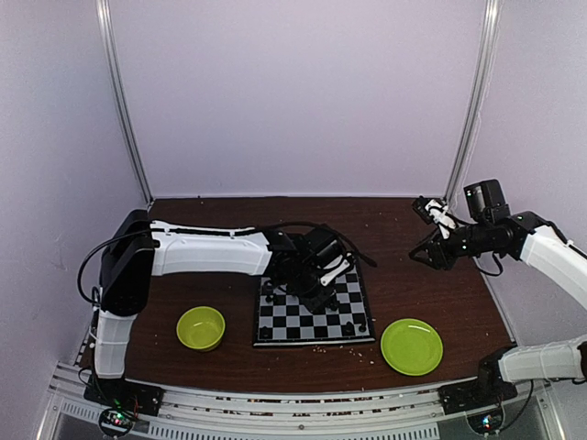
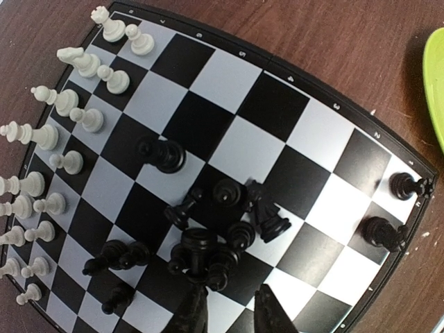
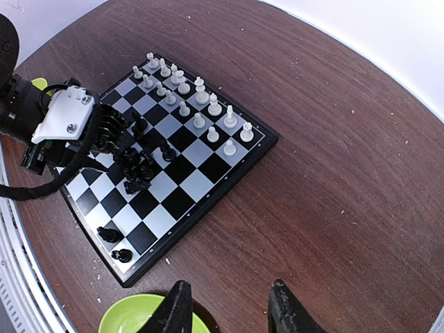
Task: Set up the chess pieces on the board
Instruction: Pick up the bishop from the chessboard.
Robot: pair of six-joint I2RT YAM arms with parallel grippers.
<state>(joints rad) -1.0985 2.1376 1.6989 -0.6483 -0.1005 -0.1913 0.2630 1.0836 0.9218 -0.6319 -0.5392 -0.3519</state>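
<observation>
The board (image 1: 312,341) lies mid-table. White chess pieces (image 2: 69,100) stand in two rows along its far side (image 3: 199,104). A heap of black chess pieces (image 2: 229,208), most toppled, sits near the board's middle (image 3: 139,166). Two more black pieces (image 2: 406,185) (image 2: 380,231) stand upright at a corner on the opposite side. My left gripper (image 2: 230,291) hovers low over the heap (image 1: 316,291). Its jaws are apart with bare squares between them, and the left fingertip is at a fallen black piece (image 2: 198,250). My right gripper (image 3: 229,286) hangs open and empty, high at the right (image 1: 429,234).
A green bowl (image 1: 201,327) sits left of the board and a green plate (image 1: 412,346) to its right. Small crumbs dot the brown table (image 3: 333,159). White walls and metal posts (image 1: 124,101) enclose the back.
</observation>
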